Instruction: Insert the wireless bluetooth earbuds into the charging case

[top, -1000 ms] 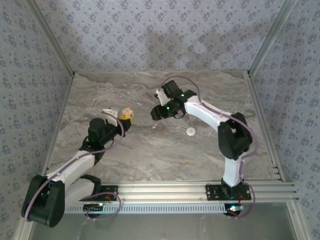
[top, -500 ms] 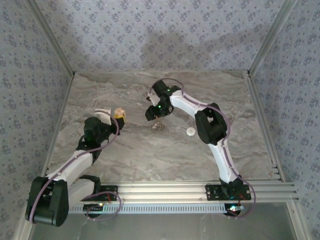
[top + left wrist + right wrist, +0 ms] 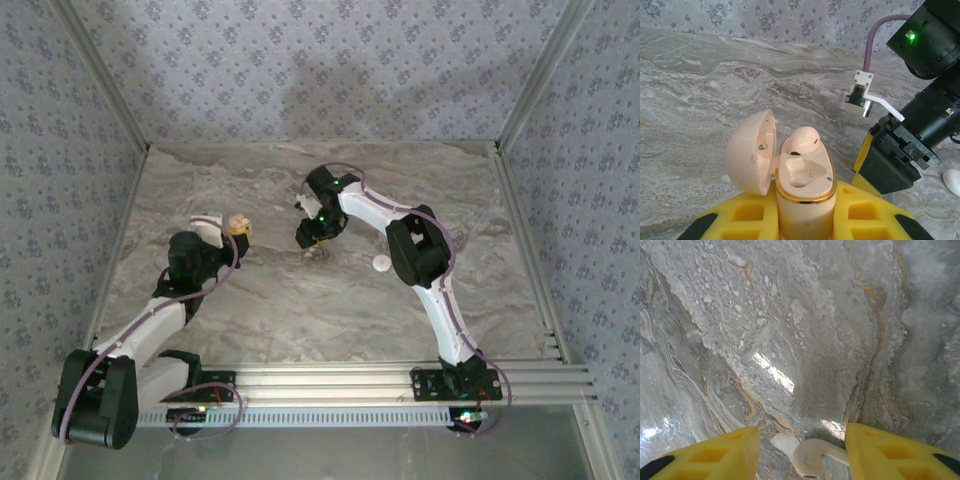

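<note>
My left gripper [image 3: 802,212] is shut on the pinkish charging case [image 3: 805,187], which stands upright with its lid [image 3: 747,152] swung open to the left. One whitish earbud [image 3: 802,140] sits in the far slot, and the near slot is empty. From above, the case [image 3: 238,226] is at the table's left middle. My right gripper [image 3: 802,452] points down at the table with a second earbud [image 3: 812,457] lying between its open yellow fingers [image 3: 880,450]. The earbud's stem reaches the right finger. From above, the right gripper [image 3: 314,243] stands right of the case.
A small white round piece [image 3: 381,264] lies on the marble table [image 3: 300,310] right of the right gripper, also at the edge of the left wrist view [image 3: 952,181]. The right gripper's black body [image 3: 900,150] is close to the case on its right.
The right arm has swung left and come down over the earbud on the table, and its jaws have narrowed a little. The left arm shifted slightly left with the case.
</note>
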